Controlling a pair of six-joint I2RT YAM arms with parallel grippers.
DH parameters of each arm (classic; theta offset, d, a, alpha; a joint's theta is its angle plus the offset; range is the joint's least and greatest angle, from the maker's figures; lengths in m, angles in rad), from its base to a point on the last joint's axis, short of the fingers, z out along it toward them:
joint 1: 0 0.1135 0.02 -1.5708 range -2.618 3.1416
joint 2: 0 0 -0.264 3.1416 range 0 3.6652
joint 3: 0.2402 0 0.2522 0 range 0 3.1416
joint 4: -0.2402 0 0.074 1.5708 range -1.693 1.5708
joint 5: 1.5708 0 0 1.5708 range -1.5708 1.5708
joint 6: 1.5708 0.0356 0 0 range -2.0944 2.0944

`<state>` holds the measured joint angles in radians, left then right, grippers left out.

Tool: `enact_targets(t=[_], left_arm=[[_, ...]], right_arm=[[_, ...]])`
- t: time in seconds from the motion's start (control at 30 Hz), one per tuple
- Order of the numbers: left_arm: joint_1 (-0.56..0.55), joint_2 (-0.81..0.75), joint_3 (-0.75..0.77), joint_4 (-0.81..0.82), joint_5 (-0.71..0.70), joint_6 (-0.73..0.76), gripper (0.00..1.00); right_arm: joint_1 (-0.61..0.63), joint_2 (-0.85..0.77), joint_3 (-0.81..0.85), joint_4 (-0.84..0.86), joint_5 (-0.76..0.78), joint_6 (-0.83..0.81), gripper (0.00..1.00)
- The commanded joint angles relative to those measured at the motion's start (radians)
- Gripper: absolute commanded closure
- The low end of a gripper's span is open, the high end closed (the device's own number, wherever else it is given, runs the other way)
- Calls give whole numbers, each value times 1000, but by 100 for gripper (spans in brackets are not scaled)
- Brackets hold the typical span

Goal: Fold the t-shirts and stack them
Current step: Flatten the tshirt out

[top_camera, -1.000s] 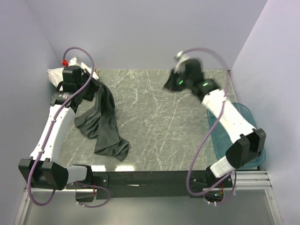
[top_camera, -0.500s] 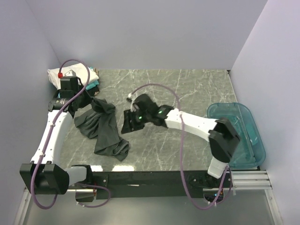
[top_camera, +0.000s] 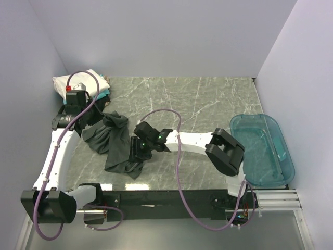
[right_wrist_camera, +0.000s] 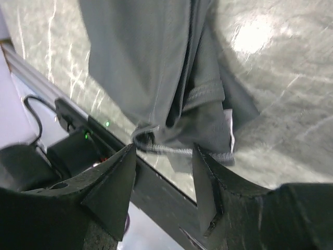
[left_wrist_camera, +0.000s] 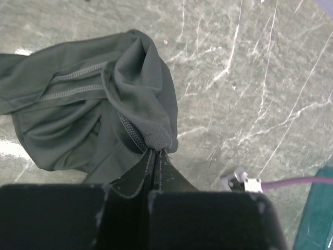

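**One loose shirt, two grippers at it**

Two arms are working over the marble table (top_camera: 208,104). One charcoal-grey t-shirt (top_camera: 112,143) is lying crumpled in a long bunch on the left half, running from the middle left down toward the near edge. In the far left corner a small stack is sitting: one white shirt (top_camera: 83,80) on top and one teal shirt (top_camera: 105,94) peeking out beneath it. Whether anything more is lying under those, I cannot tell. One translucent blue tub (top_camera: 270,130) is resting at the right edge of the table, well apart from the cloth.

The left gripper (left_wrist_camera: 156,154) is pinching a raised fold at the far end of the grey shirt. Its two fingers are pressed tight together, with only the cloth between them, and the fabric is peaking up to that point.

The right gripper (right_wrist_camera: 164,148) is hanging over the near end of the same shirt with its fingers (right_wrist_camera: 112,182) partly open. The stitched hem is showing in the gap between the tips. It is gripping nothing, and I cannot tell whether the tips are touching the cloth.
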<state>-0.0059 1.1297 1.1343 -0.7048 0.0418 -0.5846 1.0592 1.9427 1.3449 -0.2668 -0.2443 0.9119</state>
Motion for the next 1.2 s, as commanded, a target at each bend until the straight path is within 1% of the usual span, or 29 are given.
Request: enact_targets(t=[0.0,0.23,0.43,0.63,0.83,1.0,1.17], left_arm=[[3,-28,-18,8,47,8,100],[3,-38,-16,4,52,8,100],[3,-36,-18,10,59,2,100],[3,-31,-10,7,53,2,100],[3,-34,-13,14,55,-6,99],[3,-42,-18,22,56,-17,100],[3,-48,-25,27,58,-21,100]], right_arm=[[15,31,62,47,56,73,45],[19,76,100,41,76,94,46],[19,71,109,11,114,74,50],[19,99,154,-40,125,47,68],[19,73,146,-66,149,19,86],[19,55,161,-121,180,-8,87],[18,48,177,-166,195,-30,83]])
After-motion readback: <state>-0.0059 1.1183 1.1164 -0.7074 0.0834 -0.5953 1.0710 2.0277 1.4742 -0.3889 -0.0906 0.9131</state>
